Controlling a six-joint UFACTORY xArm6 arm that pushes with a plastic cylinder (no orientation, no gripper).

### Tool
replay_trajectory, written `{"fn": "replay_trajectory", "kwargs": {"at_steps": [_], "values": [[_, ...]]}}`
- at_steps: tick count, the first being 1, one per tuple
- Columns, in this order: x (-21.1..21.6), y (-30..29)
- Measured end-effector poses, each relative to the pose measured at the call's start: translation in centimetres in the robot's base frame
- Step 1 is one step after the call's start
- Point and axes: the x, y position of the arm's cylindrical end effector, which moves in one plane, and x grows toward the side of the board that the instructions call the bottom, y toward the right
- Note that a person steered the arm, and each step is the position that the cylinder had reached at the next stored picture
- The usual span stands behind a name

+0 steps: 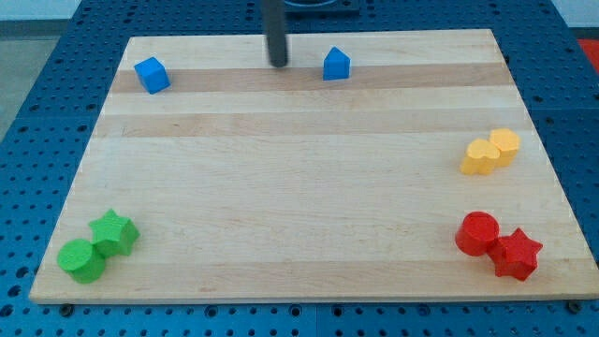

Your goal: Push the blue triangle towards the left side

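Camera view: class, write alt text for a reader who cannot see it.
My tip rests near the board's top edge, left of the blue triangle and apart from it; a blue cube sits top left. Green blocks, yellow blocks and red blocks occupy other corners.

Single view only, nothing to cross-check against. Camera sits above and in front of the wooden board (299, 187), pitched steeply down. Board's near edge runs along the view's bottom, far edge near the view's top, sides tapering with distance. Whole board fits in frame, with blue perforated table (37, 112) showing on every side. Rod enters from the view's top; the tip (279, 64) near far edge.
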Motion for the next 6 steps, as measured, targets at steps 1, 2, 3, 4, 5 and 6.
{"fn": "replay_trajectory", "kwargs": {"at_steps": [1, 2, 3, 4, 5, 6], "values": [[-1.0, 1.5], [-3.7, 7.1], [-2.5, 11.8], [0.4, 14.6], [1.3, 11.7], [1.3, 8.4]]}}
